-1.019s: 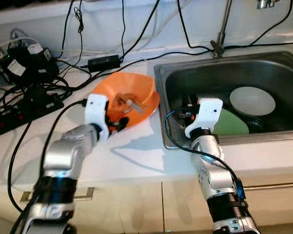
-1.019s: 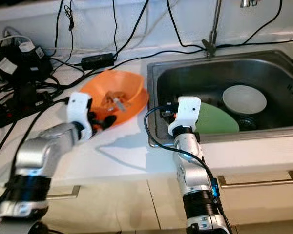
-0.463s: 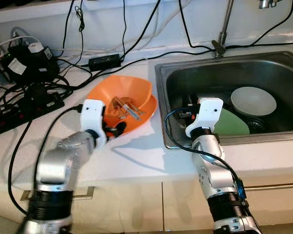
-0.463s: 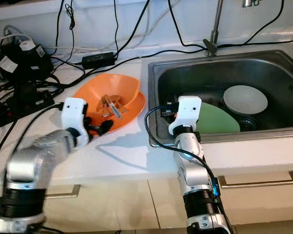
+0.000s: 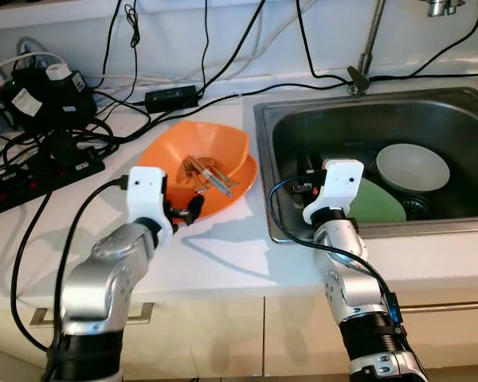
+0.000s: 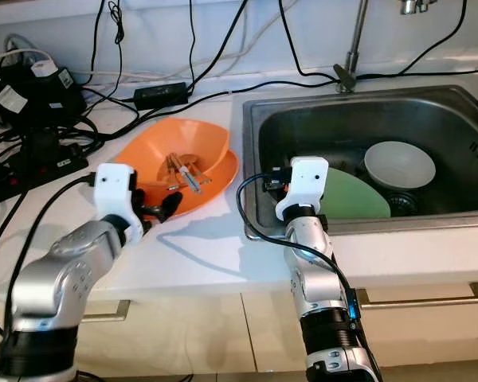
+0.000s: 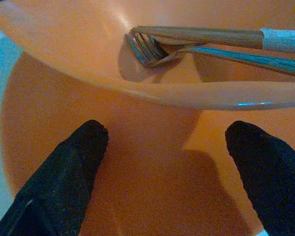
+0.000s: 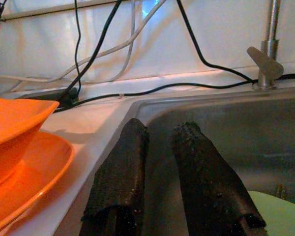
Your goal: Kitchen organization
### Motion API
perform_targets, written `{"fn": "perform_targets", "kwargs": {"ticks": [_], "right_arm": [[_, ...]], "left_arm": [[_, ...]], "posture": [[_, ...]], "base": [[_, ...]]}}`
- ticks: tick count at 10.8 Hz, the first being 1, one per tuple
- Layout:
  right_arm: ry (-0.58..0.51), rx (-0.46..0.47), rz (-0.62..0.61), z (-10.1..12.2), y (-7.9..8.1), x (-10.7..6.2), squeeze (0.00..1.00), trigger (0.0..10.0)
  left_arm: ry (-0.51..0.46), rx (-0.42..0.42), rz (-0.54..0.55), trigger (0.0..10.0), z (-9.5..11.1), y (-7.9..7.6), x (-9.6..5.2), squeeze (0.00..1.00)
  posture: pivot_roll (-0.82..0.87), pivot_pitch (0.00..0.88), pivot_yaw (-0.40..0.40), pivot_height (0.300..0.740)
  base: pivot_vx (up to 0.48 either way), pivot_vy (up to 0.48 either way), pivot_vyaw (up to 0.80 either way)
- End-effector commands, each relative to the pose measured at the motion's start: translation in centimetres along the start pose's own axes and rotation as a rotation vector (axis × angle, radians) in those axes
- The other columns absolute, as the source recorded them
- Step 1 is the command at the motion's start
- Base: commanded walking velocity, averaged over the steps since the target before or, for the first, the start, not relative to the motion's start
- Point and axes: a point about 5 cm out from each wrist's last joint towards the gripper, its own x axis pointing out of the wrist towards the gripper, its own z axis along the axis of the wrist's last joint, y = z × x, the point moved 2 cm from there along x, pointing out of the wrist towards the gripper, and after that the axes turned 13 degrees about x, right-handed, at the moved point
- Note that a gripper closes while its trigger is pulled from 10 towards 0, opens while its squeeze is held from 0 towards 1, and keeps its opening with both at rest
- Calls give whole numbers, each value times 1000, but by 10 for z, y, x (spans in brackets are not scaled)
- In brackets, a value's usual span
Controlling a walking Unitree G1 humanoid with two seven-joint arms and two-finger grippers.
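Note:
An orange bowl [image 5: 215,147] sits on an orange plate [image 5: 244,175] on the white counter, left of the sink. A fork and wooden-handled cutlery [image 5: 209,177] lie in the bowl. My left gripper [image 5: 185,213] is open at the plate's near rim. In the left wrist view its fingers [image 7: 64,172] spread wide over the plate [image 7: 152,162], under the bowl's wall [image 7: 88,59], holding nothing. My right gripper [image 5: 307,169] hovers inside the sink's front left corner, fingers [image 8: 123,172] shut and holding nothing.
The steel sink [image 5: 462,219] holds a green plate [image 5: 380,204] and a white bowl [image 5: 413,165]; the tap [image 5: 365,56] stands behind it. Power strips, adapters and tangled black cables [image 5: 44,151] crowd the counter's back left. The counter's front edge runs just below the grippers.
A second ago the left gripper held the bowl and plate tilted up by the rim. They now lie flat on the counter, and the gripper has let go and drawn back slightly. The right arm stayed still.

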Motion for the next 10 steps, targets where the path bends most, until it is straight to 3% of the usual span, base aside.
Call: {"fn": "perform_targets", "kwargs": {"ticks": [1, 4, 7, 10], "right_arm": [[30, 11, -8, -6, -2, 0, 0, 10000], [47, 16, 24, -9, 4, 3, 0, 10000], [51, 16, 38, -10, 5, 4, 0, 10000], [-26, -33, 36, 0, 1, 0, 0, 10000]], "left_arm": [[13, 21, 57, 10000, -4, 11, -5, 0], [-78, 18, 204, 10000, -1, 37, -23, 0], [-95, 34, 262, 10000, -13, 46, -32, 0], [-230, 25, 406, 10000, -13, 56, -35, 0]], "posture": [[127, 0, 105, 740], [152, 0, 77, 740], [155, 0, 68, 740], [133, 0, 70, 740]], "base": [[0, 0, 0], [0, 0, 0], [0, 0, 0], [0, 0, 0]]}}
